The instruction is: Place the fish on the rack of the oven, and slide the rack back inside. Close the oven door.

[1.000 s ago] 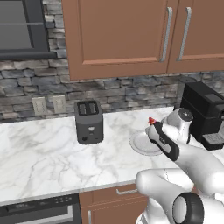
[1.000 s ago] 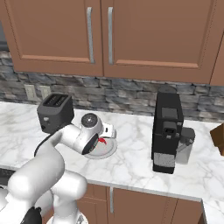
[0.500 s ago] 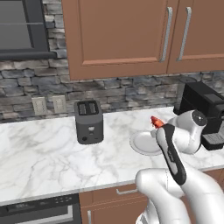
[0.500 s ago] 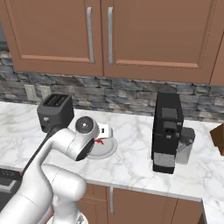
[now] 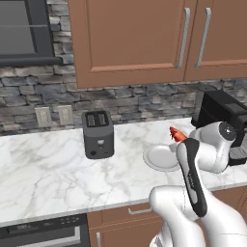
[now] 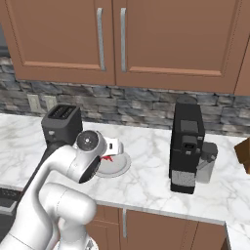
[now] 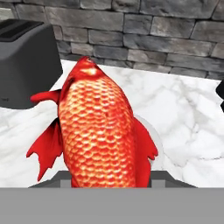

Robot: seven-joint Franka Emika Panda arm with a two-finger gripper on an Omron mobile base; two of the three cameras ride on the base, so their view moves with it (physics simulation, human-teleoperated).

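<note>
The fish (image 7: 98,127), red-orange and scaly, stands close before the hand camera with my gripper (image 7: 111,175) shut on its lower part. In the left base view the fish (image 5: 176,135) pokes up from behind my forearm, just above the right rim of a white plate (image 5: 160,158). From the right base view, my gripper (image 6: 112,147) hangs over the plate (image 6: 115,167), and a bit of the red fish (image 6: 108,158) shows under it. The oven, its rack and its door are out of view.
A dark toaster (image 5: 98,133) stands on the marble counter (image 5: 43,169) left of the plate. A black coffee machine (image 6: 187,146) stands to the right. Brown wall cabinets (image 5: 144,38) hang above. A black appliance front (image 5: 43,231) sits below the counter's left end.
My arm's joints have turned, and the hand with the fish has drifted slightly right over the plate. The grip on the fish is unchanged.
</note>
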